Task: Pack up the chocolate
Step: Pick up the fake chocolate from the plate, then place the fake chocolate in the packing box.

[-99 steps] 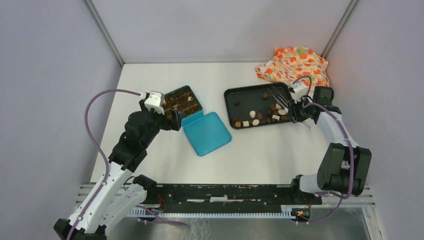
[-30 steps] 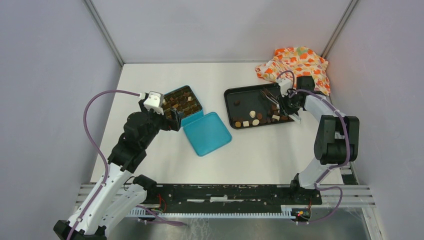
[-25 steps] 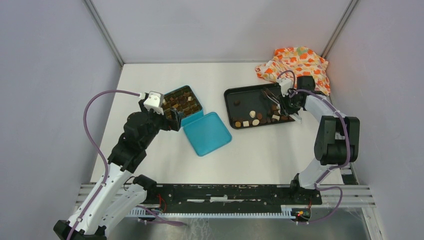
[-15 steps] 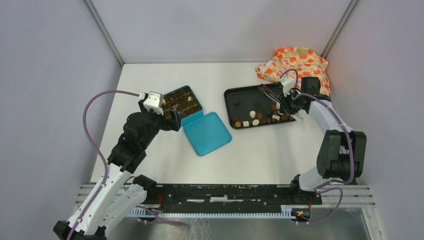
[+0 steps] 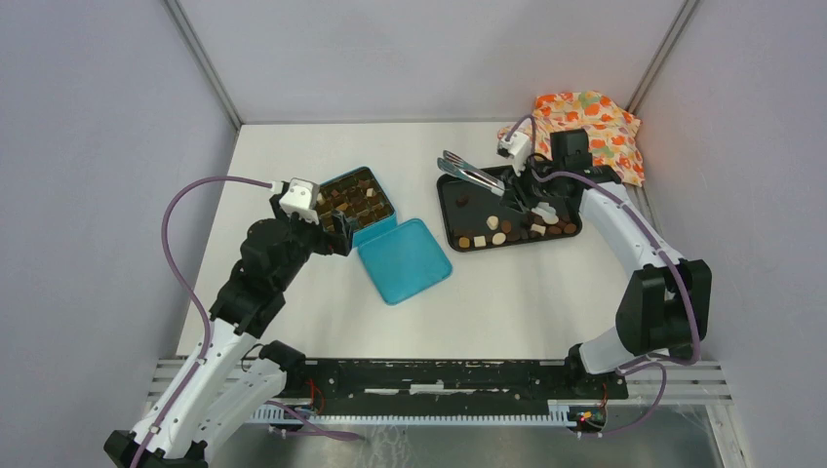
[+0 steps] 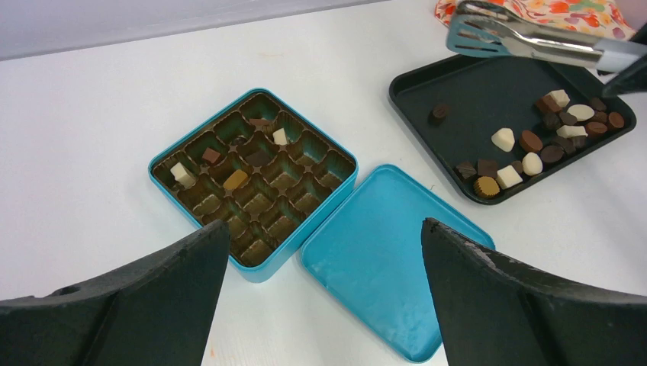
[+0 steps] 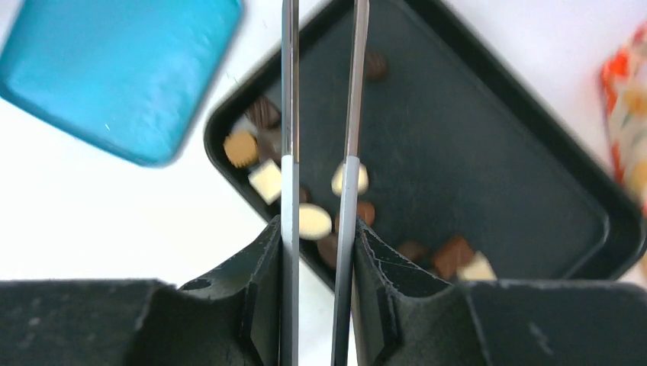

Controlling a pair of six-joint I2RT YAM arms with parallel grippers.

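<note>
White tabletop (image 5: 322,146), black tray (image 6: 473,99): the right gripper (image 7: 317,236), clamped on the metal tongs (image 5: 473,174), has swung them up off the chocolate (image 6: 526,141), most of which lies in that tray. Whether the tips carry a piece I cannot tell. The left gripper (image 6: 322,227) gapes wide over the sparsely filled teal tin (image 6: 305,236), so packing looks far from done.

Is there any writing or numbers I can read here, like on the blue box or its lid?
No readable text shows in any of these views.
Teal tin and its lid: plain, no label.
Black tray and metal tongs: no marks visible.
Orange flowery cloth: pattern only, no letters.
Chocolates: too small to tell if any are stamped.
</note>
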